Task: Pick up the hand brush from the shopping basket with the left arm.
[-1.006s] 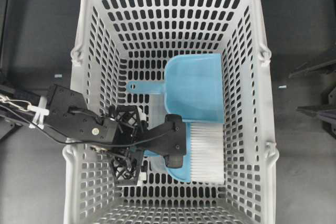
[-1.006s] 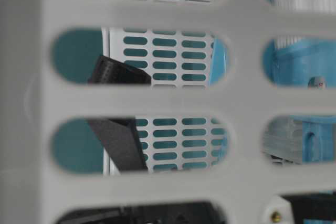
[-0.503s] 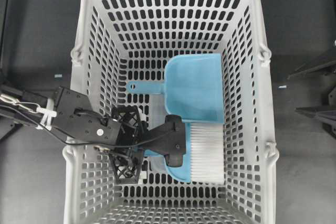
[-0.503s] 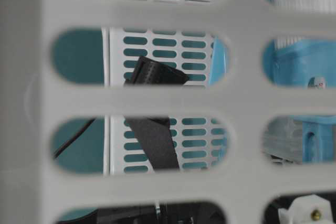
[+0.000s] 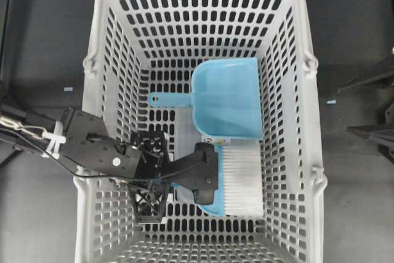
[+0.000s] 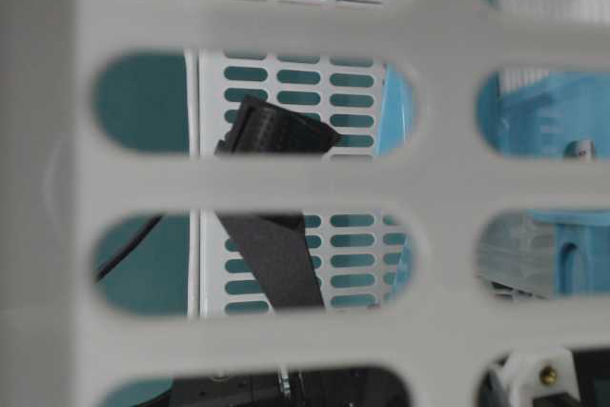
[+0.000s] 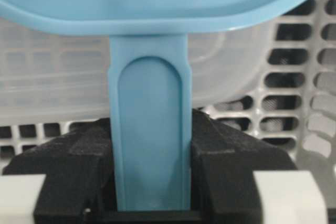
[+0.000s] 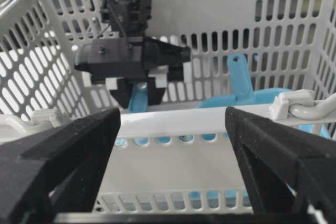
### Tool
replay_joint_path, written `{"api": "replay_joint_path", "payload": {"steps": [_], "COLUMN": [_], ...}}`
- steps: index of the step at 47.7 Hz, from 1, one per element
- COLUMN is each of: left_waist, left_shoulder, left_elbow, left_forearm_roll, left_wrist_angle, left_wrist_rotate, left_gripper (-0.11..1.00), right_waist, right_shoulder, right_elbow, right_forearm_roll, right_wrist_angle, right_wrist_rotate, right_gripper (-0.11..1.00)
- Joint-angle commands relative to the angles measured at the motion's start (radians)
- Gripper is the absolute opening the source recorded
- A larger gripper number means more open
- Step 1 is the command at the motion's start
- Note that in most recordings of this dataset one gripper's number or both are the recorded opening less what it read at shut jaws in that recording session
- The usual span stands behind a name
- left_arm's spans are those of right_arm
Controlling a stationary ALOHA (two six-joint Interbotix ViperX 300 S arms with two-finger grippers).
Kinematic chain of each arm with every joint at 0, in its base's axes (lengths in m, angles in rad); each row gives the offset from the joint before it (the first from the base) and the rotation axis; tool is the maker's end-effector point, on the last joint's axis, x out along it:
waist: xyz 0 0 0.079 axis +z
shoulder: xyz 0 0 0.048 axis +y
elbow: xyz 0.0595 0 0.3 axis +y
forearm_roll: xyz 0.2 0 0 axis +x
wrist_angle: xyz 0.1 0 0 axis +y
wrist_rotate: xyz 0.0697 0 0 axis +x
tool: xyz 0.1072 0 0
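The small blue plastic hand brush with a broad block of white bristles (image 5: 237, 180) lies on the floor of the large light-grey slotted plastic shopping basket (image 5: 98, 41), in its right half toward the near end, bristles to the right and its thin blue handle (image 7: 150, 140) running leftward straight into the black left hand (image 5: 161, 180). The left wrist view shows the handle standing between the two black pads (image 7: 73, 153), which press against both its sides, so the left hand has closed to a narrow gap on the handle. The brush's long axis runs across the basket, in line with the left arm's reach, so a lift would carry the head out beyond the hand. Just beyond the brush, touching or nearly so, lies a light-blue flat-scooped plastic dustpan (image 5: 228, 100). The right hand (image 8: 173, 166) hangs outside the basket's rim, spread wide and holding nothing.
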Motion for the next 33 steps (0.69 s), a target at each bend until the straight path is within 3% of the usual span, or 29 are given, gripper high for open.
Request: {"api": "replay_joint_path", "payload": {"steps": [1,16,33], "left_waist": [0.0,0.0,0.002], "left_shoulder": [-0.012,-0.061,-0.229], "left_elbow": [-0.012,-0.051,-0.229], "left_forearm_roll": [0.003,0.002,0.002], "left_wrist_angle": [-0.006,0.037,0.304], "left_wrist_rotate": [0.008,0.011,0.011], "left_gripper": [0.23,0.23,0.23], "right_waist": [0.002,0.002,0.002], "right_shoulder": [0.005,0.005,0.003], "right_elbow": [-0.008,-0.008,-0.008], "right_forearm_roll": [-0.002,-0.002,-0.002], "right_wrist_angle": [-0.008,-0.008,-0.014], "right_wrist_rotate": [0.002,0.002,0.002], "right_gripper": [0.77,0.77,0.77]}}
